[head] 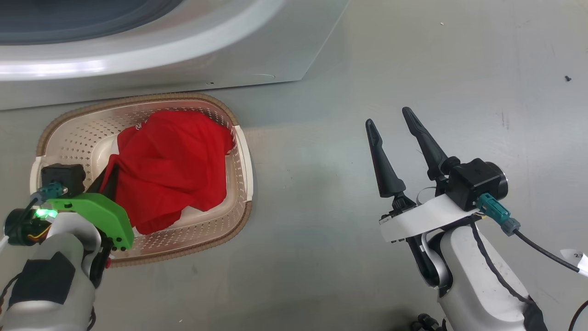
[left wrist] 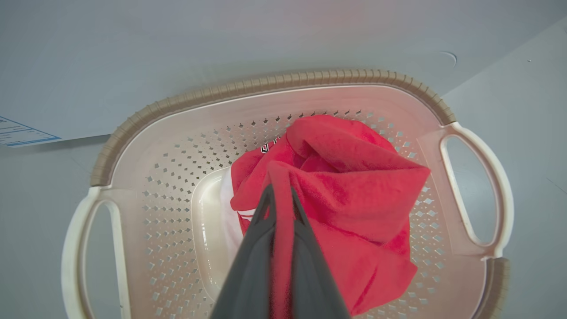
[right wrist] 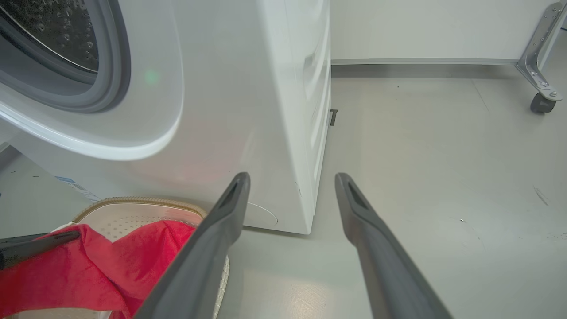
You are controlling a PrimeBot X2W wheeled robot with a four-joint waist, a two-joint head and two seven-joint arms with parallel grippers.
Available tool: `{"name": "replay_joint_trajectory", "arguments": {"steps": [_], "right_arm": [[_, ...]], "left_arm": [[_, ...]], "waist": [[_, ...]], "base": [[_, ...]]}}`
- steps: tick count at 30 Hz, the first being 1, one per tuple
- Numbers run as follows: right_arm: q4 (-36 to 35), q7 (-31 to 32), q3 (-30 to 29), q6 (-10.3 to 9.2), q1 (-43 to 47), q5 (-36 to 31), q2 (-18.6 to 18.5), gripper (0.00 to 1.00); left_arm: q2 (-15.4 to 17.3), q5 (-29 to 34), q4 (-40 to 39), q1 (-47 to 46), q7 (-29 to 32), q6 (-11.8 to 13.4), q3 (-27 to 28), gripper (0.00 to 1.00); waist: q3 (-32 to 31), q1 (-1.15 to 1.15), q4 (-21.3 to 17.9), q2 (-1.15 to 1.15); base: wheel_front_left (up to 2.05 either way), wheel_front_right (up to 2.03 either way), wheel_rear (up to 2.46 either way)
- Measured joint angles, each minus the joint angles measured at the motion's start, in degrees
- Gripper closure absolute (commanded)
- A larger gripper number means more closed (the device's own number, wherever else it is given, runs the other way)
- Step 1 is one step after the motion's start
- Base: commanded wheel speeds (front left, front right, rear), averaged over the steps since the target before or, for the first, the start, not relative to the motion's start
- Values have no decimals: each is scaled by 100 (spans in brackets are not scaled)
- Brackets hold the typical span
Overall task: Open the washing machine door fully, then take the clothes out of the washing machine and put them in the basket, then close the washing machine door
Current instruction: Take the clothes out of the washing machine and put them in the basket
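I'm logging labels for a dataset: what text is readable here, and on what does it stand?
Blue-edged white label on the big white washing machine: too small to read.
White lettering on the bright red fabric clothes: mostly folded away, unreadable.
White tag on the black cable: cut off, unreadable.

Grey floor [head: 321, 161]; black castor [right wrist: 541, 103] under metal bracket [right wrist: 538, 53]; white panel [right wrist: 421, 26] behind.

— Can anything be read here?
— Nothing clearly. The clothes [left wrist: 345, 186] show a scrap of white lettering [left wrist: 265, 147] at a fold, too crumpled to make out.
— And the washing machine [right wrist: 248, 110]?
— A blue-edged label [left wrist: 20, 133] sits low on its front, print too small. A white tag [head: 576, 255] on a cable [head: 542, 250] has cut-off characters.
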Motion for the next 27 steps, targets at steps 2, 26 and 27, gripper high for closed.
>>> {"name": "replay_joint_trajectory", "arguments": {"steps": [2, 26, 27], "right_arm": [[-3, 0, 0, -1, -1, 1, 0, 0], [125, 0, -83, 7, -36, 19, -7, 0], [134, 0, -83, 8, -36, 21, -7, 0]], "left_arm": [[-4, -37, 57, -47, -24, 0, -14, 32], [-127, -89, 354, -259, -379, 0, -283, 0], [-127, -88, 342, -260, -410, 0, -305, 0]], "waist": [[7, 0, 3, 0], [-361, 0, 116, 0], [-401, 0, 126, 0]], "base": [[0, 0, 0], [0, 0, 0], [0, 0, 0]]}}
